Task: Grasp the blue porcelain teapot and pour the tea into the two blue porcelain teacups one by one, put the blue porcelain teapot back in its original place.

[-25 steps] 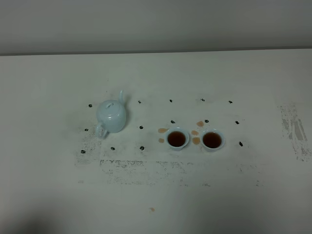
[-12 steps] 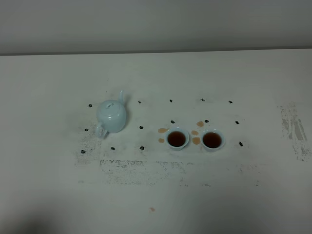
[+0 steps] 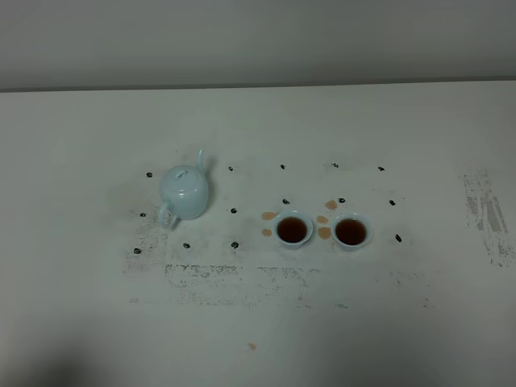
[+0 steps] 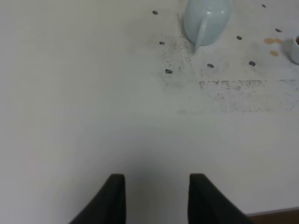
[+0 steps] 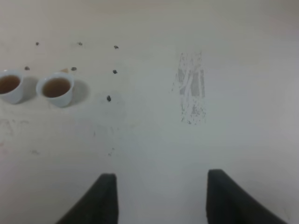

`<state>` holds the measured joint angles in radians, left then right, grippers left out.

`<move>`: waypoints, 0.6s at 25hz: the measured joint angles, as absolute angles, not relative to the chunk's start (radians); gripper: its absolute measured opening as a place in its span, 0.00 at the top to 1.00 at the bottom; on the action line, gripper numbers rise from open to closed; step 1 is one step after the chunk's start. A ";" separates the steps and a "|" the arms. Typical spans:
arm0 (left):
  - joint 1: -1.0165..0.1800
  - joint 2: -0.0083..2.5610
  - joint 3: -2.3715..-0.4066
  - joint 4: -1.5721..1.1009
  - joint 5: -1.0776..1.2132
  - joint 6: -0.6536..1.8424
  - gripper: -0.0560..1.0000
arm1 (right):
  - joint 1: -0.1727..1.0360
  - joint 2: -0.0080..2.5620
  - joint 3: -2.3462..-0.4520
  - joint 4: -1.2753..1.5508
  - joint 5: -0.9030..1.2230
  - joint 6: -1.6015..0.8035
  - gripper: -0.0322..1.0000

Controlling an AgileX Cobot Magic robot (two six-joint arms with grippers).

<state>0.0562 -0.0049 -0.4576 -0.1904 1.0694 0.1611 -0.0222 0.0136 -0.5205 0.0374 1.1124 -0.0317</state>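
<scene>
Your blue porcelain teapot [image 3: 186,191] stands upright on the white table [image 3: 81,306], left of centre in the high view, lid on, spout pointing toward the far wall, loop handle toward the near edge. Nothing touches it.

The two blue porcelain teacups [image 3: 292,230] sit side by side right of the pot, well apart from it and just beside each other. Both hold dark tea. Small tan tea spots [image 3: 324,232] lie on the table around and between them. Black dot marks [image 3: 235,244] ring the pot and cups; scuffed grey patches [image 3: 484,210] show near the right edge.

Your left gripper [image 4: 156,186] hangs over bare table near its front edge, jaws parted with clear space between them, holding nothing; the teapot is well ahead of it. Your right gripper [image 5: 161,186] likewise hangs over bare table, jaws spread wide and empty, the cups off to one side ahead.
</scene>
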 joint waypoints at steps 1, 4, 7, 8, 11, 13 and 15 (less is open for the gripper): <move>0.056 -0.005 -0.458 -0.190 1.069 0.160 0.65 | -0.022 0.014 -0.521 0.037 1.112 -0.032 0.57; 0.056 -0.005 -0.458 -0.190 1.069 0.158 0.65 | -0.022 0.014 -0.521 0.037 1.112 -0.032 0.57; 0.056 -0.005 -0.458 -0.190 1.069 0.158 0.65 | -0.022 0.014 -0.521 0.037 1.112 -0.032 0.57; 0.056 -0.005 -0.458 -0.190 1.069 0.158 0.65 | -0.022 0.014 -0.521 0.037 1.112 -0.032 0.57; 0.056 -0.005 -0.458 -0.190 1.069 0.157 0.65 | -0.022 0.014 -0.521 0.037 1.112 -0.032 0.57; 0.056 -0.005 -0.458 -0.190 1.069 0.157 0.65 | -0.022 0.014 -0.521 0.037 1.112 -0.032 0.57; 0.056 -0.005 -0.458 -0.190 1.069 0.157 0.65 | -0.022 0.014 -0.521 0.037 1.112 -0.032 0.57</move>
<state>0.0562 -0.0049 -0.4576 -0.1904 1.0694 0.1571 -0.0222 0.0136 -0.5205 0.0374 1.1124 -0.0317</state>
